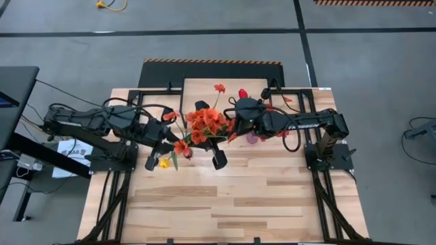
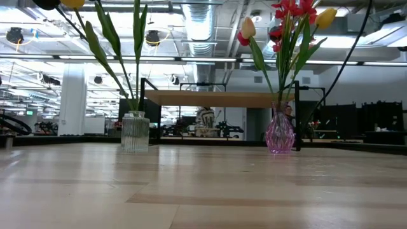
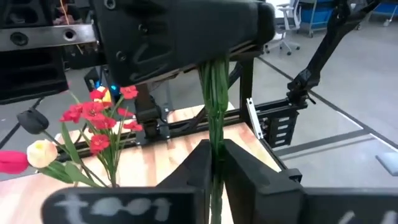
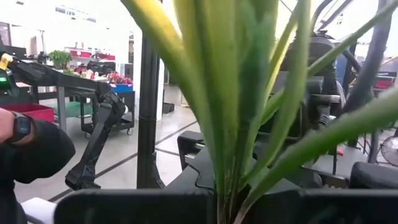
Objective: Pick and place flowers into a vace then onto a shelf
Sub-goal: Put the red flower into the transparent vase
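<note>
While both arms meet over the far half of the table (image 1: 231, 204), we see the left gripper (image 3: 214, 155) with its fingers (image 3: 249, 165) pinched together on a bundle of green stems (image 3: 214, 99), held up off the wood. Our right gripper (image 4: 227, 208) is also clamped tight, on a bunch of green stems and leaves (image 4: 236, 93) that fills its wrist view.

From above, the orange-red flowers (image 1: 204, 122) sit bunched between the two arms, just in front of the shelf (image 1: 225, 87), hiding only part of both grippers. A few loose blooms stick out around the bunch: a yellow tulip (image 1: 163, 163) on the left-arm side, red ones near the shelf's front edge.

Low view shows two vases standing upright in front of the shelf, well apart: a clear ribbed vase (image 2: 135, 131) holding leafy stems and a pink vase (image 2: 280, 133) holding red, cream and yellow flowers. The shelf top is bare in that view.

Room to move: the near half of the table, away from the shelf, is open plank right to its edges. Black frame rails (image 1: 112, 197) run along both sides. A person's sleeve and wristwatch (image 4: 22, 127) show at the edge of the right wrist view, off the table.
</note>
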Controlling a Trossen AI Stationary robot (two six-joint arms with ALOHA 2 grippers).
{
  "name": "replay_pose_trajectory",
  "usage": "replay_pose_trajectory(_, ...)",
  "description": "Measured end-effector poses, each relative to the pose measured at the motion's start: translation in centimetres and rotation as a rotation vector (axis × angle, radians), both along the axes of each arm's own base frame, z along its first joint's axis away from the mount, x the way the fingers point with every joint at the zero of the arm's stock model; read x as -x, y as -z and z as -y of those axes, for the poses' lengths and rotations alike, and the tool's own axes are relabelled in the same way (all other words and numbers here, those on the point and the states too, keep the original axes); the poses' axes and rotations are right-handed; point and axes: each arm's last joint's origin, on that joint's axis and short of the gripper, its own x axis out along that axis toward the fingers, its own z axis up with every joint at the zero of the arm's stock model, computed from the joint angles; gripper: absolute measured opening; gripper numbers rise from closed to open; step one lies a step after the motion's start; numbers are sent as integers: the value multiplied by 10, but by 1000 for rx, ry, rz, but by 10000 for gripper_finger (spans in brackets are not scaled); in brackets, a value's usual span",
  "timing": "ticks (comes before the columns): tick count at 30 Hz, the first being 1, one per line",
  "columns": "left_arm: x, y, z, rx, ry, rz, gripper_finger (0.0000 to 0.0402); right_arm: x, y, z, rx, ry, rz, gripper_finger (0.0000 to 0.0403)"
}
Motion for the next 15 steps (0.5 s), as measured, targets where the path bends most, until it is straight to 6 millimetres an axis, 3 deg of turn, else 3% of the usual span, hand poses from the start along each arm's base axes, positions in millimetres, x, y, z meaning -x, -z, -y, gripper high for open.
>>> replay_pose_trajectory(9,6,-13,-3,-13,-35,-1,3,0,-1,0,-6,24,10,37)
replay_pose_trajectory(15,11,-22,-4,-22,-54,17,2,-1,1,0,-4,66,-7,83)
